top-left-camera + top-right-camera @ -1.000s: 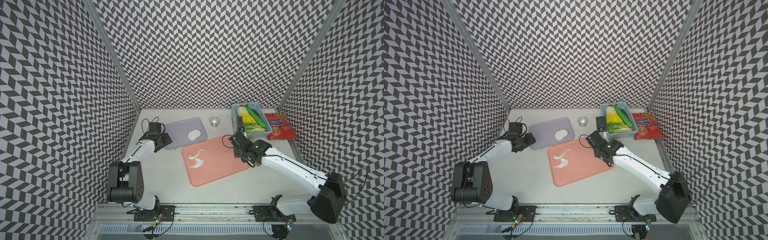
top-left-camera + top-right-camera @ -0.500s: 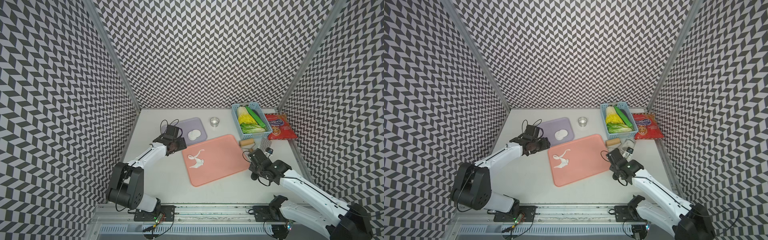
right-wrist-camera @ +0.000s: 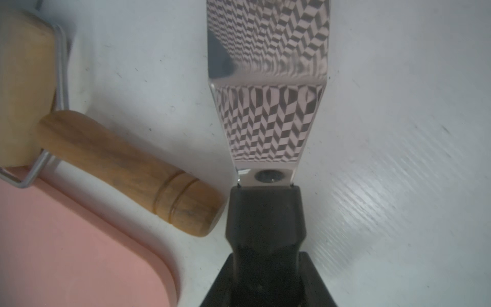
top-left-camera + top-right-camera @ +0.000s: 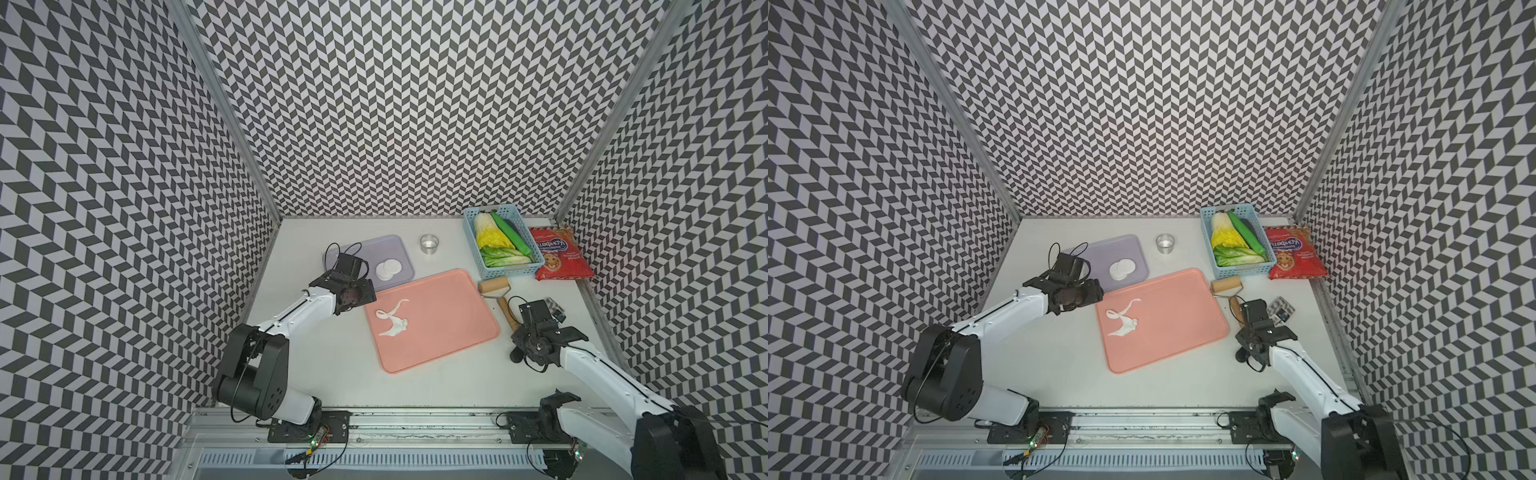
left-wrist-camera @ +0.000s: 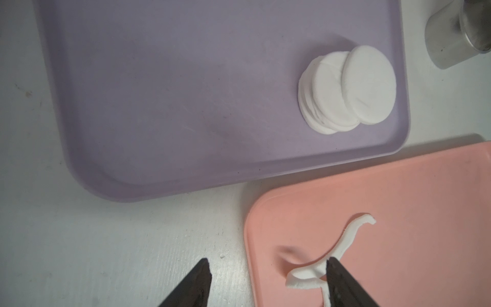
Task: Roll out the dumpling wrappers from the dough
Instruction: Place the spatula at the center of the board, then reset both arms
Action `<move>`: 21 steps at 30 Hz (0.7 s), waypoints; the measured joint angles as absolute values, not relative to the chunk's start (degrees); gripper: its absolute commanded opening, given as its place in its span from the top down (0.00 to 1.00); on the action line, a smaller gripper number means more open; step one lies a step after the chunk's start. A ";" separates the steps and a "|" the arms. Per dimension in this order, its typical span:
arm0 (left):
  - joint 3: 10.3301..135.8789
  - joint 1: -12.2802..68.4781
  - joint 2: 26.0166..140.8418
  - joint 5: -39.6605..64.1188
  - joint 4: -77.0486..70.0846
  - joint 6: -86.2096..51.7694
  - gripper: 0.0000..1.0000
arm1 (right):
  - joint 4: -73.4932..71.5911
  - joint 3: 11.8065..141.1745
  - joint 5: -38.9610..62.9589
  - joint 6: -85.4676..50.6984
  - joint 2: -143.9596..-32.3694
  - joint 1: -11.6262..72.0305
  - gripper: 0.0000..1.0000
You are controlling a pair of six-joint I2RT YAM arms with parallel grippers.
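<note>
Red snack bag (image 4: 561,253) bears unreadable lettering; left gripper (image 5: 267,265) gapes wide, right gripper (image 3: 266,265) clamps the spatula (image 3: 265,119).

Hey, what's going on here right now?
The left gripper hovers open at the edge of the pink tray, by the leftover dough scraps. The right gripper holds a spatula over the table beside the rolling pin. A small stack of round wrappers sits on the purple tray.

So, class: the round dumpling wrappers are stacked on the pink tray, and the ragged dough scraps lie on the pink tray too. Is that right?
No. The left wrist view shows the dumpling wrappers stacked on the purple tray; the ragged dough scraps do lie on the pink tray.
</note>
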State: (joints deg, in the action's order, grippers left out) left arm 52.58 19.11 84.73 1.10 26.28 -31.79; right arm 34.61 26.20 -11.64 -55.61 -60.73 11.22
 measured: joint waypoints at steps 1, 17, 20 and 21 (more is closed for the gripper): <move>52.40 19.11 84.73 1.10 26.28 -31.83 0.30 | 33.85 26.04 -11.14 -55.09 -61.43 10.72 0.81; 52.62 19.07 84.95 -1.32 26.68 -33.78 0.01 | 31.14 31.38 -5.45 -47.22 -67.51 7.46 0.40; 54.52 18.59 84.95 -2.79 26.94 -34.15 0.00 | 31.81 35.73 -5.23 -46.00 -64.99 7.88 0.35; 55.24 18.35 84.97 -3.33 26.94 -34.17 0.00 | 31.53 37.39 -5.17 -45.50 -63.86 7.99 0.11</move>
State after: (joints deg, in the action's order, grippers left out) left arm 55.24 18.35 84.97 -3.33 26.94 -34.17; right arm 31.53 37.39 -5.17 -45.50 -63.86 7.99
